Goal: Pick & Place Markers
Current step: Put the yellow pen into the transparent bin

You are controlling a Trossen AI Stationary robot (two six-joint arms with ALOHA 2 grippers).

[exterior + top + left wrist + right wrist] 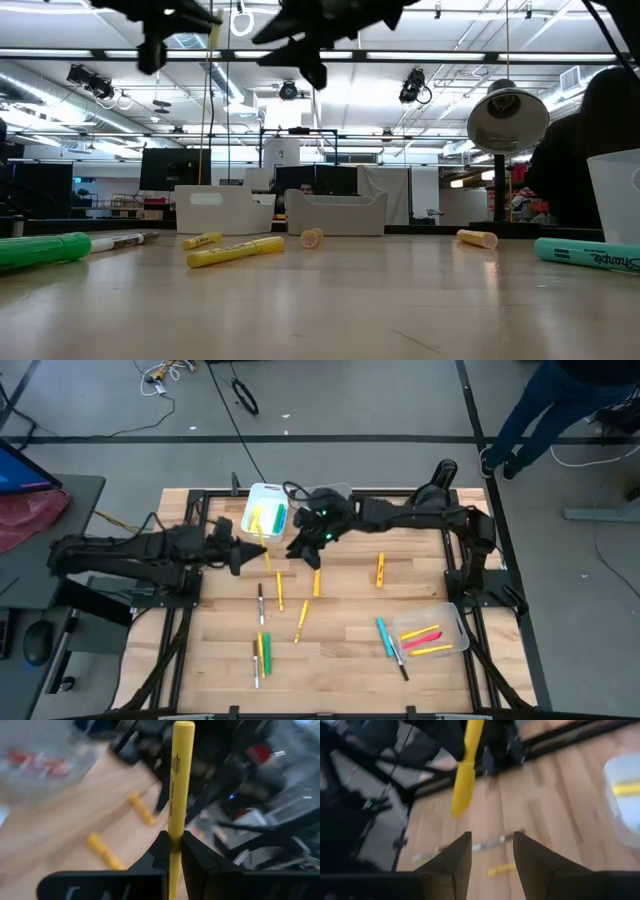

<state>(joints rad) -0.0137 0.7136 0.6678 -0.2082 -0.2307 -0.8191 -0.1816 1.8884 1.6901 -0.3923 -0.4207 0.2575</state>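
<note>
Markers lie all over the worktop [340, 650] from above. Up close, the left end effector [175, 845] pinches a yellow marker [177, 785], held up high. Facing it, the right end effector [492, 845] is partly open. A loose pinch might drop it.

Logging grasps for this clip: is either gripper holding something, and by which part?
The left gripper pinches a yellow marker near its middle, marker upright. The right gripper is open and holds nothing.
</note>
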